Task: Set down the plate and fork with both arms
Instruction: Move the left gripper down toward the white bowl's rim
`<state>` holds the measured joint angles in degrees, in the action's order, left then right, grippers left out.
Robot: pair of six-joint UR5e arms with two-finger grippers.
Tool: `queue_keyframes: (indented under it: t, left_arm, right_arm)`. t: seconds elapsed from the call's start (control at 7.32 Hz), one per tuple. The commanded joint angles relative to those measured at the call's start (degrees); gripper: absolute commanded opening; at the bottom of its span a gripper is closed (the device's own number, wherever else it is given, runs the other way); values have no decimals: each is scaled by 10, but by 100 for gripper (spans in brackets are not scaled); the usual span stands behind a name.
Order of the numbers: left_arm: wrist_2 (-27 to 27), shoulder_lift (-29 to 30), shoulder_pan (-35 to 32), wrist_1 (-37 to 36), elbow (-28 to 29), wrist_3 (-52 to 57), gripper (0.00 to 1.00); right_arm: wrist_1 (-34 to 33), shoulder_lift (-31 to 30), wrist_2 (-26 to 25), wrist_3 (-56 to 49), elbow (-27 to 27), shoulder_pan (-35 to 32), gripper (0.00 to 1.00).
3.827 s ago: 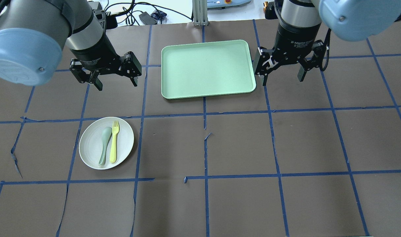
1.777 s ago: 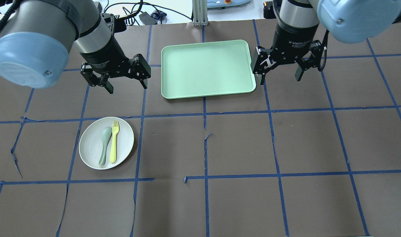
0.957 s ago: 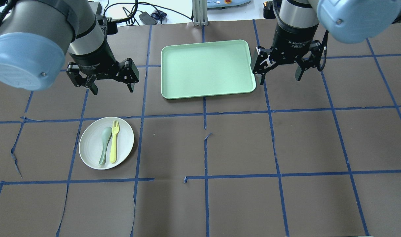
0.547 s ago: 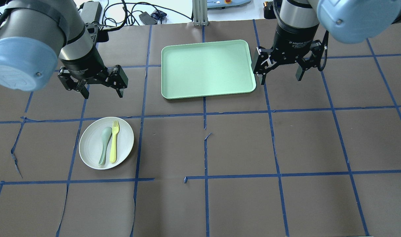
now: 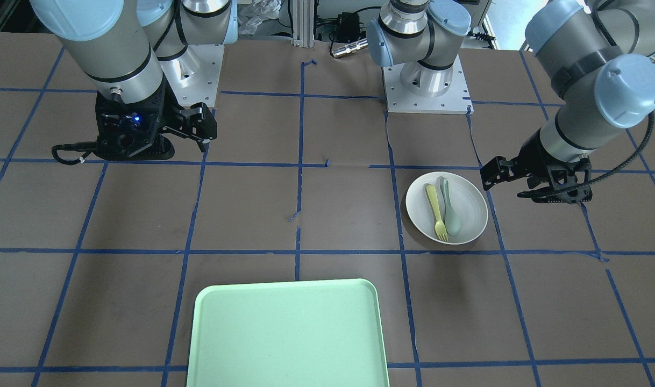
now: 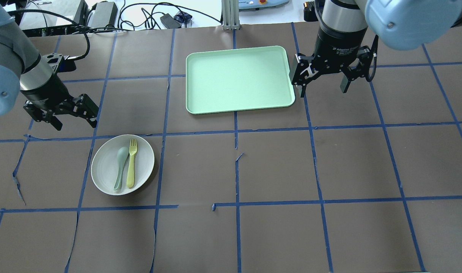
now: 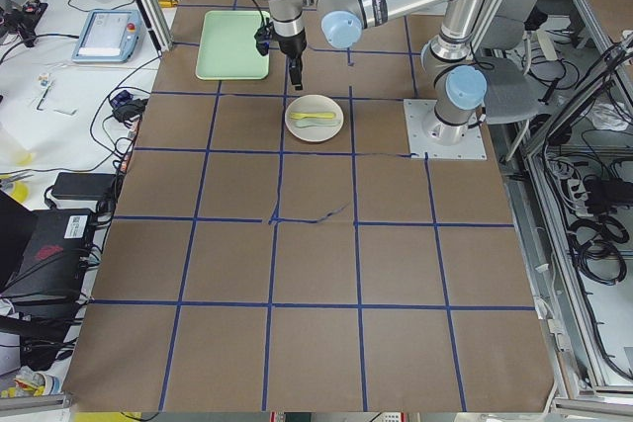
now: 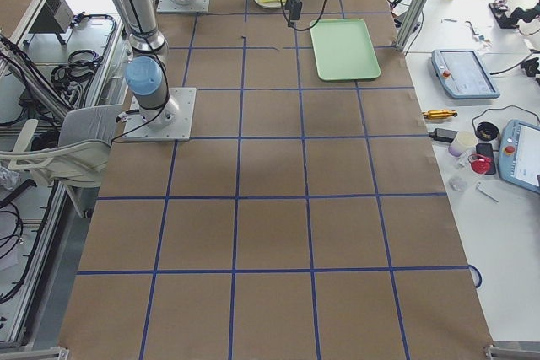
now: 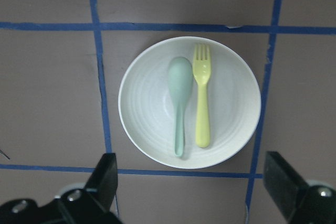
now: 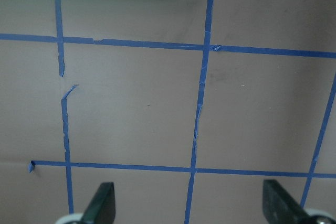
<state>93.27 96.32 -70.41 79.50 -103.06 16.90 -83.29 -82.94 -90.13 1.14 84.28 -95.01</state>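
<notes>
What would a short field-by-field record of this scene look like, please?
plate: on the table, robot's left side, outside the tray
fork: lying in the plate, beside the spoon
tray: nothing on it
left gripper: open, empty, near the plate
right gripper: open, empty, by the tray's right edge

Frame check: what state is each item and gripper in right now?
plate: flat on the table, not gripped.
fork: lying on the plate beside the spoon, untouched.
spoon: lying on the plate, untouched.
tray: on the table, nothing on it.
left gripper: open, empty, near the plate.
right gripper: open, empty, beside the tray.
</notes>
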Motion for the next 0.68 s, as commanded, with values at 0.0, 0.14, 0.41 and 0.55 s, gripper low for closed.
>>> queue_keyframes:
  t: [0.0,0.14,0.41,0.55]
  left_arm:
    - [3,39,53,-9,-22,78,100]
    - [-3,56,61,-34,-26,73,99]
    - [-9,94,62,-98,-63,73,98]
    - [-13,101,62,-108,-77,75,97]
  right_arm:
    - [1,3,1,0,4,0,100]
    - [1,3,3,0,5,0,100]
    - [1,6,3,1,7,-9,100]
    - [0,10,-3,2,10,-19,100]
